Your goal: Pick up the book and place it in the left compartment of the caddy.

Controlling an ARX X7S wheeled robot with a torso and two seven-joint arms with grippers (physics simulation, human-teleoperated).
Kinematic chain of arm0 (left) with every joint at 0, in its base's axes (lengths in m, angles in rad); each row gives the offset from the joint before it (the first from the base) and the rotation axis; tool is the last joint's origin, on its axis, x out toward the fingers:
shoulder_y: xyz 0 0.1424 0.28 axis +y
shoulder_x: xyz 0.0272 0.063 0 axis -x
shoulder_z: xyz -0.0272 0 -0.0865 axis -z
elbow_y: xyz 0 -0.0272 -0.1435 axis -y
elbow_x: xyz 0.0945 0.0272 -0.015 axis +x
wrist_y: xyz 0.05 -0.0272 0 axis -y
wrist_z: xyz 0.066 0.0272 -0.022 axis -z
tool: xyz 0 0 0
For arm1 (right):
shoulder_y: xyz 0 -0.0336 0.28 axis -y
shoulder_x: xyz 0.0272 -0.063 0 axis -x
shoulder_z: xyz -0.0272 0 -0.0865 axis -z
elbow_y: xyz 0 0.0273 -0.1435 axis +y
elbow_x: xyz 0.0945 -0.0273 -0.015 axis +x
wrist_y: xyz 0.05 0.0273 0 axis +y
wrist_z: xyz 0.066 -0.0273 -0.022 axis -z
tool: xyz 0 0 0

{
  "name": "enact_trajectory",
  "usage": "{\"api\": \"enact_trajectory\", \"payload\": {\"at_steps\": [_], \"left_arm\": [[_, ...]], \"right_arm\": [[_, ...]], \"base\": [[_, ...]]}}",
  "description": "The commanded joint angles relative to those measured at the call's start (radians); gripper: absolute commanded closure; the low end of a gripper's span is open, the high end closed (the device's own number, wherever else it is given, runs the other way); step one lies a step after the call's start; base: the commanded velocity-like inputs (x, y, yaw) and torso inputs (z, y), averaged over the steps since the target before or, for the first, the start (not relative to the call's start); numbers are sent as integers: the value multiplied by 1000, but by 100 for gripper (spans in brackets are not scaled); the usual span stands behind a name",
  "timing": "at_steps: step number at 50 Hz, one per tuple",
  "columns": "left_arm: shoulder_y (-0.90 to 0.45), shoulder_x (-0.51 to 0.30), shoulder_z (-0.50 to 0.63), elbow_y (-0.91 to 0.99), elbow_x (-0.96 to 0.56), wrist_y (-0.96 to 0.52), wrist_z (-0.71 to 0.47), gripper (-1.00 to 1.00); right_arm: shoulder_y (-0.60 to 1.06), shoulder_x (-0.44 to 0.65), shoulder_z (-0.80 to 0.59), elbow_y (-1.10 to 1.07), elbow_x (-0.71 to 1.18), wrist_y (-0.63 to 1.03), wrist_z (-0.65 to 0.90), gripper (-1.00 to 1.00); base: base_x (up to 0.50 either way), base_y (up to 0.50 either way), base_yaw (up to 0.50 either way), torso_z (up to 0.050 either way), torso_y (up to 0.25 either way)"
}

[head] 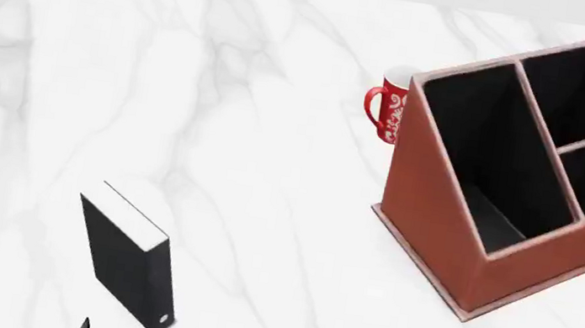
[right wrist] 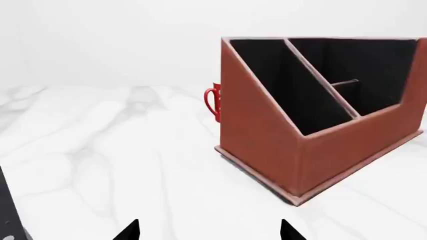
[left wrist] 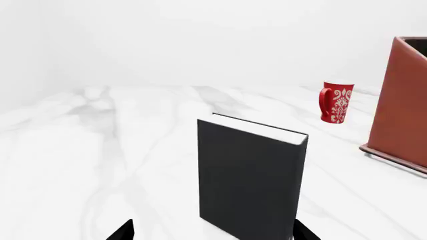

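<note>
Left gripper – fingers spread wide, nothing held; book stands just ahead of the gap, not touching. Right gripper – also wide open, empty, facing the caddy. Surface: white marble table, plain white walls. Book upright, black cover, white page edges, on the table's left side, well apart from the caddy; left compartment black-lined. Red mug behind the caddy's corner.

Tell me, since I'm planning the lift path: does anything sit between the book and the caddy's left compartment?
Nothing visible does. The book stands upright on bare marble, and the stretch to the caddy is open. The red mug sits behind the caddy's far corner, off that line. The left compartment looks empty.
</note>
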Motion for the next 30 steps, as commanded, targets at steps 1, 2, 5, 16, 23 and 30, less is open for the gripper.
{"api": "enact_trajectory", "payload": {"at_steps": [1, 2, 5, 16, 23, 30], "left_arm": [[9, -17, 22, 11, -23, 1, -6, -100], [14, -22, 25, 26, -32, -12, -9, -100], [14, -33, 39, 24, -35, 2, -22, -100], [26, -66, 69, 192, -79, -60, -32, -100], [29, -93, 56, 443, -116, -186, -56, -100], [38, -125, 43, 640, -131, -268, -78, -100]], "right_arm": [[-1, 16, -20, -10, 11, 8, 22, -100], [0, 21, -24, 3, 15, -1, 30, -100], [-8, 30, -39, -30, 18, 26, 48, -100], [-19, 51, -52, -168, 106, 62, 69, -100], [-27, 81, -48, -406, 130, 176, 104, -100], [-24, 107, -53, -600, 129, 280, 138, -100]], "base": [[0, 0, 0, 0, 0], [0, 0, 0, 0, 0], [0, 0, 0, 0, 0], [0, 0, 0, 0, 0], [0, 0, 0, 0, 0], [0, 0, 0, 0, 0]]}}
